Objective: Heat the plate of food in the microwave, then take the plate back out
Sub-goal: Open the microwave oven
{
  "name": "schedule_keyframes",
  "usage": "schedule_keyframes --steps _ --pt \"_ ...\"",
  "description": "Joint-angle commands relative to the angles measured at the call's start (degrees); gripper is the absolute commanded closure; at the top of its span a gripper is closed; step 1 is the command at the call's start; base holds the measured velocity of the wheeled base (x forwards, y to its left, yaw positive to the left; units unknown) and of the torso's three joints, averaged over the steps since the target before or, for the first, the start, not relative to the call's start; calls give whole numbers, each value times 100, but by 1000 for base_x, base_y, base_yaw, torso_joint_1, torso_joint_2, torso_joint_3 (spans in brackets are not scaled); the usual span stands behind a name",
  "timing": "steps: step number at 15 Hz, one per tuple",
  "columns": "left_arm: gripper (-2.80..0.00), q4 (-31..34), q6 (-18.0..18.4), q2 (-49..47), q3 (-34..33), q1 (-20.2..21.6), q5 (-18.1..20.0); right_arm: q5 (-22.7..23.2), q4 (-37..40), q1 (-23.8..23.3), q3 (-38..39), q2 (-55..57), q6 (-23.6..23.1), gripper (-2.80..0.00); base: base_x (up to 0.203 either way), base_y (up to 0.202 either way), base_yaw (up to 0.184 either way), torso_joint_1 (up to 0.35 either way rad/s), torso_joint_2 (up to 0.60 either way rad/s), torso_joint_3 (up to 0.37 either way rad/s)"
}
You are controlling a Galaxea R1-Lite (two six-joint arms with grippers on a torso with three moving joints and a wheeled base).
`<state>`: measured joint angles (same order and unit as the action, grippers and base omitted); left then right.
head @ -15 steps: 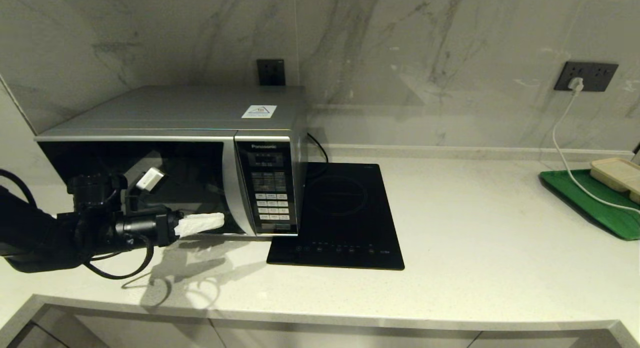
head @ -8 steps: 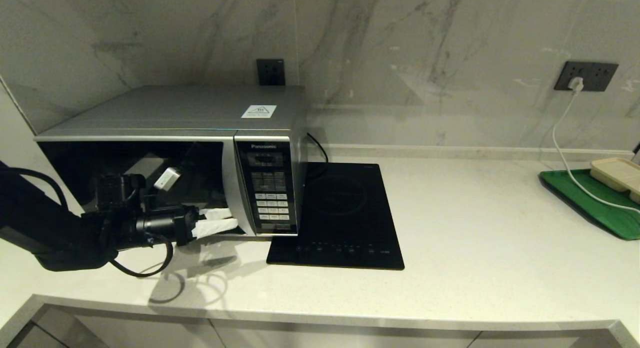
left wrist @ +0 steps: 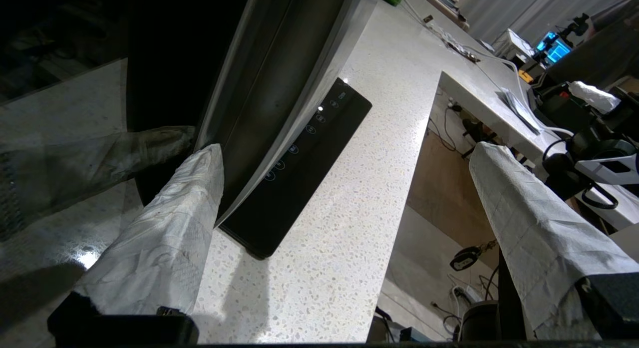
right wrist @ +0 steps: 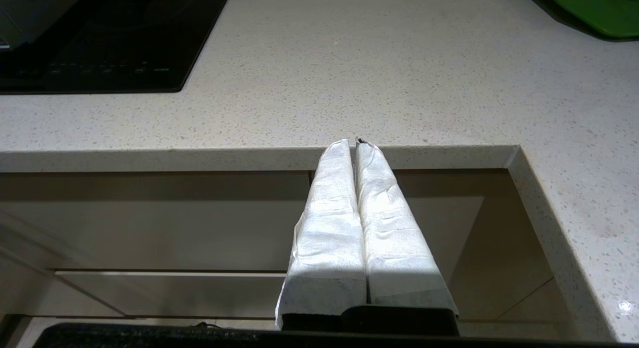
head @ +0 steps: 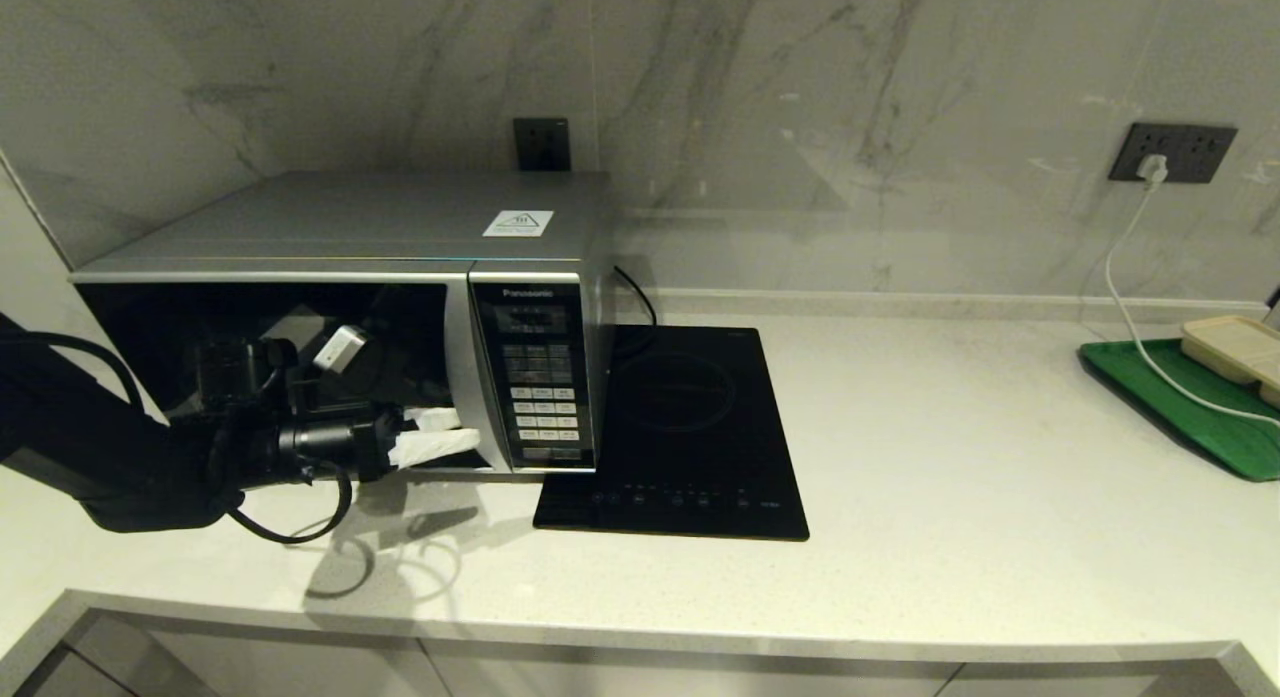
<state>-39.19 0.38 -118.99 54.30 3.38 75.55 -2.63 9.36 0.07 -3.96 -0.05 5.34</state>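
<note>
Door edge is what the coming move turns on: the left gripper point(head: 440, 432), its cloth-wrapped fingers spread apart, is placed low at the front of the large silver-grey Panasonic microwave point(head: 400, 227), right at the seam between the dark glass door point(head: 270, 367) and the black keypad panel point(head: 540, 377). In the left wrist view one wrapped finger point(left wrist: 169, 238) is seen touching the door's free edge, the other point(left wrist: 539, 238) standing well clear on the outer side. The seam runs vertically, so a hook-and-pull toward the robot's left is judged likely, the door presumably hinged on that far side.

The lilac-purple plate of fries is not visible in any view; whether it sits behind the dark glass cannot be told.

The right gripper point(right wrist: 357, 143) is parked higher than the pale speckled countertop point(right wrist: 349, 88) edge, fingers pressed together and empty, well apart from the microwave. The left arm is clearly nearer.
</note>
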Motion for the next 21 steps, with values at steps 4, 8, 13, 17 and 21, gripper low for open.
schedule_keyframes --steps 4,8,13,17,21 --pt "-280 -26 -20 -45 90 -277 48 0 5 1 1 0 2 0 0 0 0 0 0 0" --pt "-280 -18 -406 47 53 -287 86 0 5 1 1 1 2 0 0 0 0 0 0 0" --pt "-280 31 -1340 894 -859 59 101 0 5 1 1 5 2 0 0 0 0 0 0 0" --pt "-280 40 -1444 961 -1718 333 44 0 5 1 1 -4 2 0 0 0 0 0 0 0" --pt "-280 27 -1067 1170 -2098 345 -471 0 5 1 1 5 2 0 0 0 0 0 0 0"
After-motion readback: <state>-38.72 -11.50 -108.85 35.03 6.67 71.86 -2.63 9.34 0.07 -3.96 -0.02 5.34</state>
